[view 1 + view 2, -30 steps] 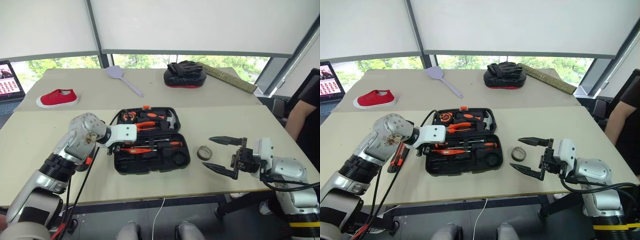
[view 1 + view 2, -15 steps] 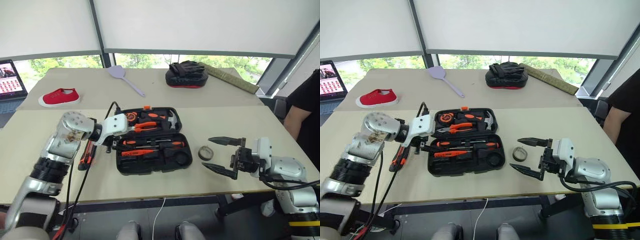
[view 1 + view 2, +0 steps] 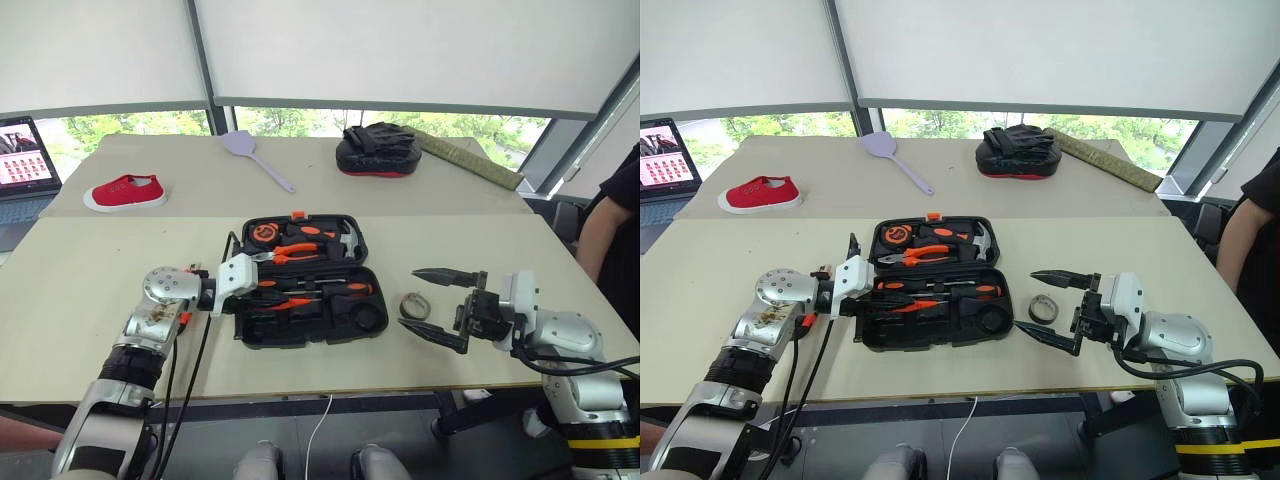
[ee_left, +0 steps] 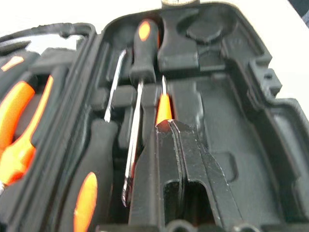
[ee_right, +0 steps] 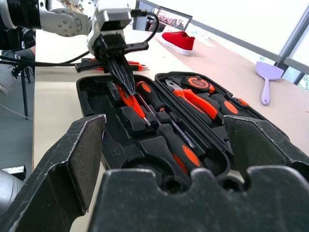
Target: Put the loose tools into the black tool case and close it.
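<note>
The robot's arms are showing silver-grey metal shells over black ribbed joint rings. The left arm [image 3: 150,320] is carrying a rounded silver housing, scuffed and stained brownish, then a white block at the wrist; black cables are looping along it (one small orange patch near the elbow is part of a loose tool on the table behind). The right arm [image 3: 560,335] is wearing smooth silver casings, a white wrist block and a black cable. Both grippers' fingers are showing matte black, tapering to points.
</note>
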Available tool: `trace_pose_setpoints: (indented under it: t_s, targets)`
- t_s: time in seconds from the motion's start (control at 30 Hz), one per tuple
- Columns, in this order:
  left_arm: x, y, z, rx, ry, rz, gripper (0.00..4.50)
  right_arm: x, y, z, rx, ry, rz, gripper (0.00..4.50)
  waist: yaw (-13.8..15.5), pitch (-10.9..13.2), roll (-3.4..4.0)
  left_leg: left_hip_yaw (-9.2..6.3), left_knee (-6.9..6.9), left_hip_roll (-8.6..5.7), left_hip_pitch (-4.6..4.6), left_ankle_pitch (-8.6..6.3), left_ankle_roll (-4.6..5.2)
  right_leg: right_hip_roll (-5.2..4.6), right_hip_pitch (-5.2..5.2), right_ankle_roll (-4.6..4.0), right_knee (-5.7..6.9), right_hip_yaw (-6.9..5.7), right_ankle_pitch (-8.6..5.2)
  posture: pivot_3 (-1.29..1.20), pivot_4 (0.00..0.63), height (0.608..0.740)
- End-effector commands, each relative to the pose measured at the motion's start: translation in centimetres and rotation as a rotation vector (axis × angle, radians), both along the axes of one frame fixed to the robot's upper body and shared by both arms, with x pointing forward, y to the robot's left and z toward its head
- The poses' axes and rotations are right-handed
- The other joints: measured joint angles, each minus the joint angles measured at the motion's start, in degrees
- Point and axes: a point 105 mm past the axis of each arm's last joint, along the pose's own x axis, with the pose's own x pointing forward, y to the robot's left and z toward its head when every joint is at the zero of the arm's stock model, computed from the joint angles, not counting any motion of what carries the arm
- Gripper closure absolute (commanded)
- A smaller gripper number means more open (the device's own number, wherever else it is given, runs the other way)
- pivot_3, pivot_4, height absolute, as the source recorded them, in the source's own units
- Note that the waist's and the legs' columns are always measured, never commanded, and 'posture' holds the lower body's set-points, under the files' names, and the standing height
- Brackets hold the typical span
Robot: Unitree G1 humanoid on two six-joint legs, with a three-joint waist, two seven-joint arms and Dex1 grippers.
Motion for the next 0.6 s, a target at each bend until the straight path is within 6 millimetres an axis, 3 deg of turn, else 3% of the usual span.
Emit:
trace_pose_setpoints:
  t_s: [0.03,0.23,0.37,0.5,0.6]
  targets:
    - [0.6,0.2,0.3,0.034,0.0,0.04,4.48,-0.3,0.3,1.0,0.005,-0.049,0.005,0.0,-0.01,0.0,0.0,0.0,0.0,0.0,0.01,0.0,0.0,0.0,0.0,0.0,0.0,0.0,0.0,0.0,0.15,0.74]
    - [-0.1,0.9,-2.2,0.105,0.142,0.07,4.48,-0.4,0.4,0.8,0.006,-0.043,0.001,0.0,-0.06,-0.02,0.03,0.0,0.0,0.02,0.07,0.0,0.0,0.01,0.04,0.0,0.02,-0.01,-0.01,0.0,0.15,0.74]
    - [-0.3,0.7,-2.5,0.098,0.117,0.056,4.48,-0.4,0.4,0.7,0.011,-0.04,-0.004,0.0,-0.1,-0.04,0.05,0.0,0.0,0.03,0.14,0.0,0.0,0.01,0.08,0.0,0.04,0.0,-0.01,0.0,0.15,0.74]
    - [0.3,1.3,0.1,-0.073,0.027,0.117,4.48,-0.3,0.2,0.7,0.014,-0.048,-0.013,0.0,-0.15,-0.04,0.05,0.01,0.0,0.04,0.13,0.0,0.0,0.01,0.07,-0.01,0.04,0.0,0.0,0.0,0.15,0.74]
    - [-0.5,3.1,2.5,-0.213,-0.033,0.162,3.86,-0.2,-0.3,0.8,0.012,-0.077,-0.032,0.0,-0.6,-0.04,0.05,0.01,0.0,0.09,0.08,0.0,0.0,0.03,0.01,-0.05,0.05,0.0,0.02,0.0,0.15,0.74]
